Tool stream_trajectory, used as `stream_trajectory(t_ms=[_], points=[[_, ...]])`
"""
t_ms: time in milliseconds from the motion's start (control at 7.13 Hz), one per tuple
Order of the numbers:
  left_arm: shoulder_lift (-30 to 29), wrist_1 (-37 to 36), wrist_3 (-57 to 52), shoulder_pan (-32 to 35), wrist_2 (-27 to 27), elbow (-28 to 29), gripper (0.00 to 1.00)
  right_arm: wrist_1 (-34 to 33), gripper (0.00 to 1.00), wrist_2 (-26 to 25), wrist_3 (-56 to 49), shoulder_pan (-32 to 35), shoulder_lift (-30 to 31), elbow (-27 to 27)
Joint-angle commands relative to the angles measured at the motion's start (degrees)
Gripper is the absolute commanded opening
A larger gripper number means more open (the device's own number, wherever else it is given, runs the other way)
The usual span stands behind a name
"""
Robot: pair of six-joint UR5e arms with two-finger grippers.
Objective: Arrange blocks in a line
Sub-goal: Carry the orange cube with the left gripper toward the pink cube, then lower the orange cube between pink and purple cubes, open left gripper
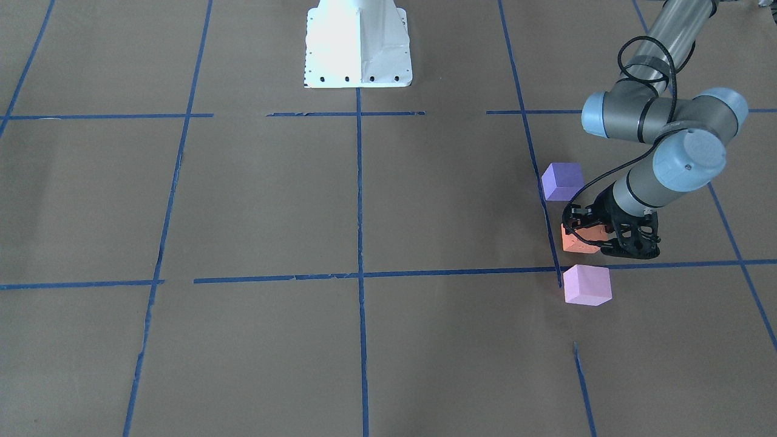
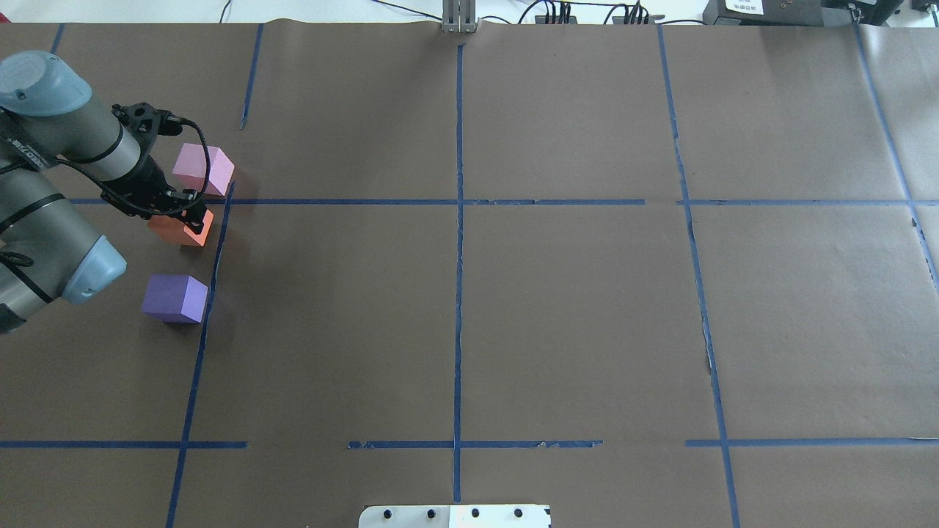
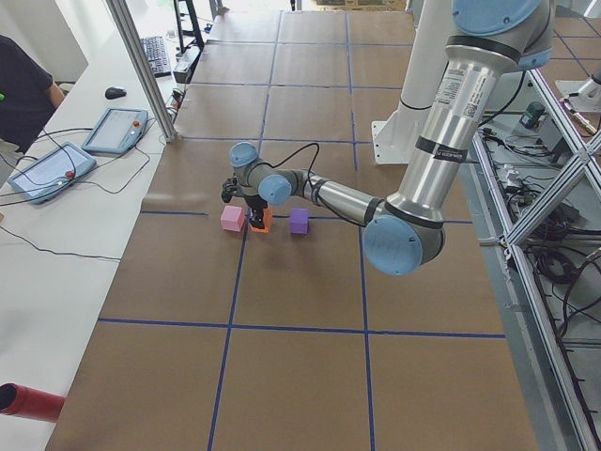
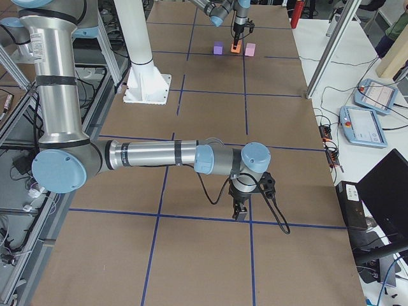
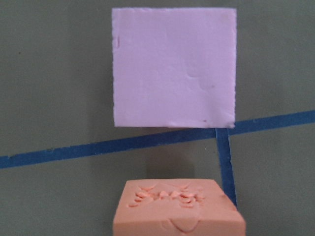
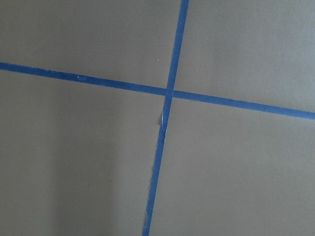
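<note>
Three blocks lie in a row at the table's left end, along a blue tape line. The pale pink block (image 1: pixel 586 284) (image 2: pixel 203 169) (image 5: pixel 173 66) is farthest from the robot. The orange block (image 1: pixel 576 241) (image 2: pixel 176 229) (image 5: pixel 177 211) is in the middle. The dark purple block (image 1: pixel 563 181) (image 2: pixel 174 298) is nearest the robot. My left gripper (image 1: pixel 592 233) (image 2: pixel 180 213) is down at the table with its jaws closed on the sides of the orange block. My right gripper (image 4: pixel 241 210) shows only in the exterior right view, low over bare table; I cannot tell whether it is open.
Brown paper with a grid of blue tape (image 2: pixel 458 202) covers the table. The white robot base (image 1: pixel 358 42) stands at the table's near middle edge. The right wrist view shows only a tape crossing (image 6: pixel 169 92). Tablets and cables lie on the side bench (image 3: pixel 56 169).
</note>
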State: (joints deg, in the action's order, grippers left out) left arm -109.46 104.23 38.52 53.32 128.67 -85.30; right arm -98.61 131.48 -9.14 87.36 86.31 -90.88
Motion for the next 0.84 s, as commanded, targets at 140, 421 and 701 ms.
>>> stream_trajectory(t_ms=[140,421,701], points=[[-0.3,0.7,1.2,-0.6,0.7,1.0,0.28,0.0,1.00,0.0,0.0,0.0,0.0,0.0],[-0.5,0.7,1.2,-0.9,0.7,1.3,0.28,0.0,1.00,0.0,0.0,0.0,0.0,0.0],[-0.5,0.8,1.2,-0.9,0.7,1.3,0.42,0.0,1.00,0.0,0.0,0.0,0.0,0.0]])
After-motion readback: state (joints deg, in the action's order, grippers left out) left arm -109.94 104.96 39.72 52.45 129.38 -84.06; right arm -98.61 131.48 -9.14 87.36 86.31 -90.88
